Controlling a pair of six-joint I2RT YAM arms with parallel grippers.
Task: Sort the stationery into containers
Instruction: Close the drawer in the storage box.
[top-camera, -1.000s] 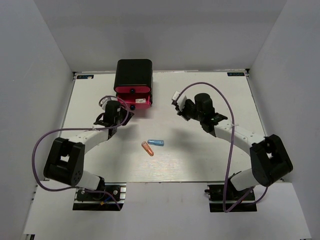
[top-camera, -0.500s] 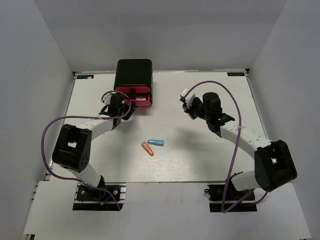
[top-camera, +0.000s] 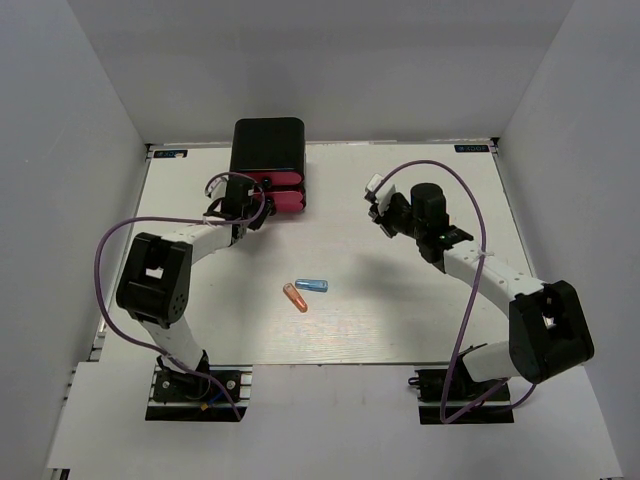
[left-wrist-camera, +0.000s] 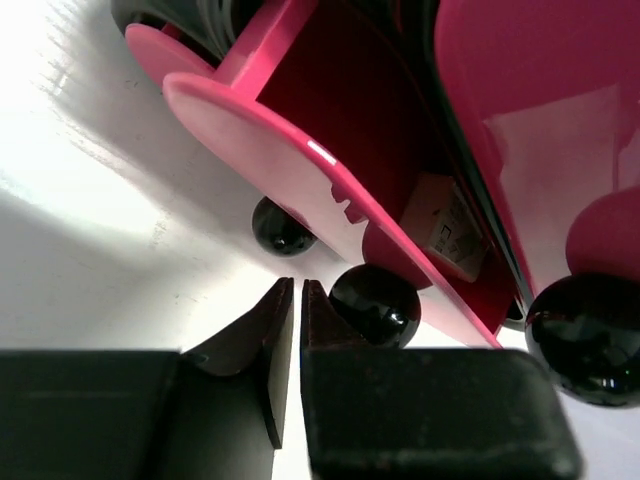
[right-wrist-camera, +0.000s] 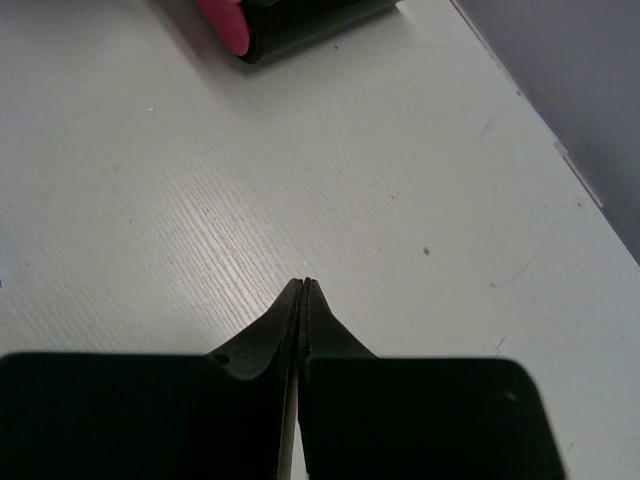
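Top external: drawer (top-camera: 287, 203) further in (nearly)

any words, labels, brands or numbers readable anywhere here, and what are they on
Nothing can be read with certainty.
Far-left label, a small dark strip at the board's back corner: print too small to read.
Far-right label, a matching strip at the other back corner: too small to read.
Sticker, pale, behind the pink drawer front: print is blurred and cannot be read.
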